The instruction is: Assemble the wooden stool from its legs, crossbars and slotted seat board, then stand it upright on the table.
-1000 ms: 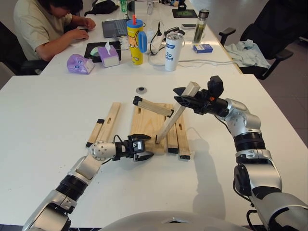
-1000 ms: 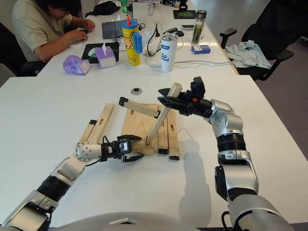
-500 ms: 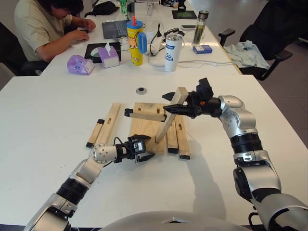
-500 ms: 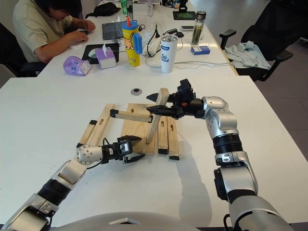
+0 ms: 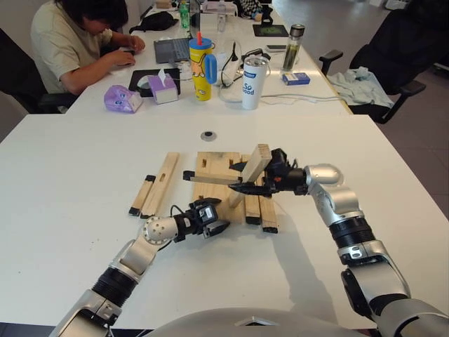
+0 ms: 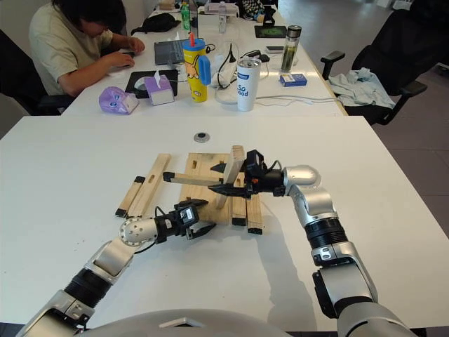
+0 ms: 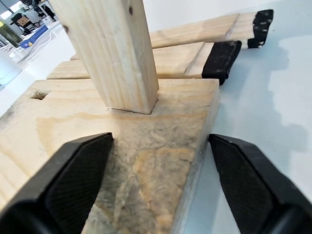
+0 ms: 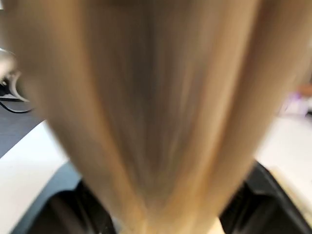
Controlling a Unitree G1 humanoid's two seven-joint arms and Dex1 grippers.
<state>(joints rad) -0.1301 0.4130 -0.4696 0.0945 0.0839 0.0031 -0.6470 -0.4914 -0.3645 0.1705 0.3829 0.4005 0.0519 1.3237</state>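
The slotted seat board (image 5: 212, 184) lies flat at mid-table. A wooden leg (image 5: 254, 167) leans tilted over it, its lower end in the board near the front edge (image 7: 127, 73). A crossbar (image 5: 210, 177) sticks out sideways from this leg toward the left. My right gripper (image 5: 254, 184) is shut on the leg's upper half. At the board's near corner my left gripper (image 5: 212, 225) is open, with a finger (image 7: 73, 185) on either side of the corner. Two more legs (image 5: 266, 209) lie along the board's right edge.
A long leg (image 5: 161, 184) and a short crossbar (image 5: 141, 196) lie left of the board. A small round metal disc (image 5: 206, 135) sits behind it. The far table holds a white tumbler (image 5: 251, 72), a yellow cup (image 5: 202, 60) and a tissue box (image 5: 165, 88).
My right gripper has come down and to the left with the leg and crossbar, standing the leg steeper on the board. My left gripper has stayed at the board's near corner.
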